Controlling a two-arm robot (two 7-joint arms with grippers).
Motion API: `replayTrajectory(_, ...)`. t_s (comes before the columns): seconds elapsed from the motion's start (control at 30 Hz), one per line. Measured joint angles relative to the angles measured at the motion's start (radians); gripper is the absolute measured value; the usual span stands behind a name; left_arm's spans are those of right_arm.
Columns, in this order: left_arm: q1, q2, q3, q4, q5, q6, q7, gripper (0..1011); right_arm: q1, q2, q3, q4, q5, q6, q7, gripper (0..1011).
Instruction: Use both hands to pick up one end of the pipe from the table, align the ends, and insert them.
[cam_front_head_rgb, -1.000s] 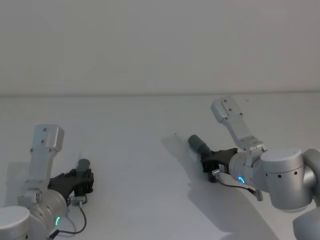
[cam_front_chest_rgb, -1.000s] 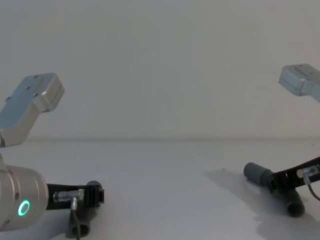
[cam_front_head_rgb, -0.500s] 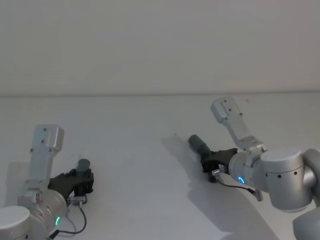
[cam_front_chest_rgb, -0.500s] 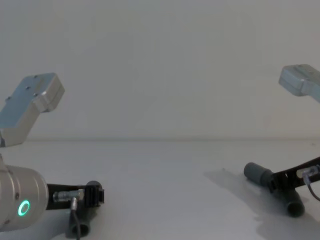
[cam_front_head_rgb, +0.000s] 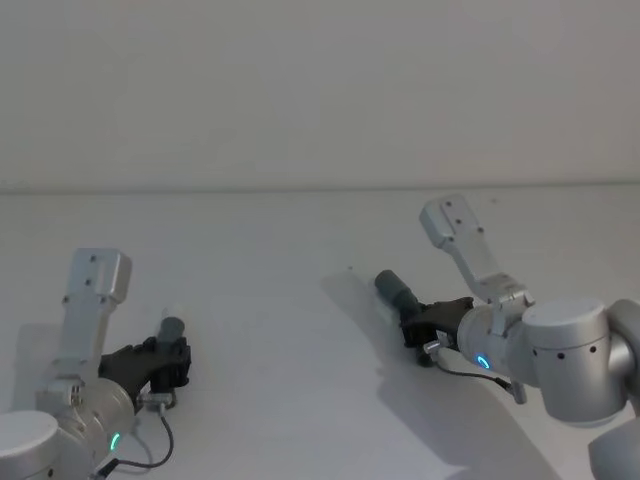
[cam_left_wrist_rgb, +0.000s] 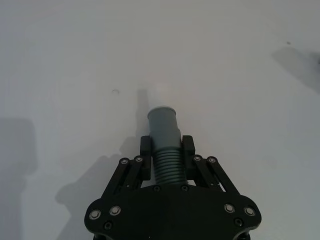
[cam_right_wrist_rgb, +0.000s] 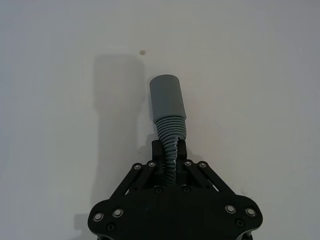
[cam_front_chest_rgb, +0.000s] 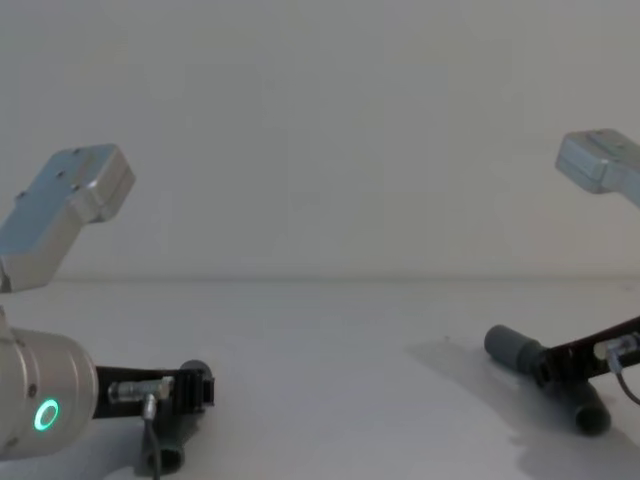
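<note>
My left gripper (cam_front_head_rgb: 172, 355) is shut on the ribbed middle of one pipe piece (cam_left_wrist_rgb: 164, 132), low over the white table (cam_front_head_rgb: 270, 300) at the near left. That piece's grey cuff with a white tip (cam_left_wrist_rgb: 159, 95) points away from the wrist. In the chest view the left gripper (cam_front_chest_rgb: 195, 385) holds the piece with its lower end (cam_front_chest_rgb: 165, 455) hanging down. My right gripper (cam_front_head_rgb: 415, 322) is shut on the other pipe piece (cam_front_head_rgb: 392, 288), whose plain grey sleeve (cam_right_wrist_rgb: 167, 97) points up and to the left. The right gripper (cam_right_wrist_rgb: 169, 150) pinches the ribbed part, and the other cuff (cam_front_chest_rgb: 592, 417) hangs below.
The table's far edge (cam_front_head_rgb: 300, 190) meets a plain wall. Open white surface (cam_front_head_rgb: 290, 340) lies between the two grippers.
Both arms have crept only slightly: the left gripper with its piece edged right and a touch upward, and the right one drifted a little left. Both grips are unchanged.
</note>
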Motion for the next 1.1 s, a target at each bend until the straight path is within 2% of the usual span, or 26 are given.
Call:
replayTrajectory(0.33,-0.019,0.059,0.019,-0.007,0.000,-0.031,-0.096,329,-0.025,0.060,-0.030,-0.031,-0.006,-0.080,0.072,116)
replayTrajectory(0.73,-0.058,0.152,0.049,-0.012,-0.003,-0.082,-0.258,329,-0.080,0.161,-0.053,-0.095,-0.012,-0.230,0.179,105)
replayTrajectory(1.1,-0.102,0.228,0.078,0.000,-0.016,-0.099,-0.384,328,-0.109,0.242,-0.064,-0.128,-0.004,-0.354,0.284,90)
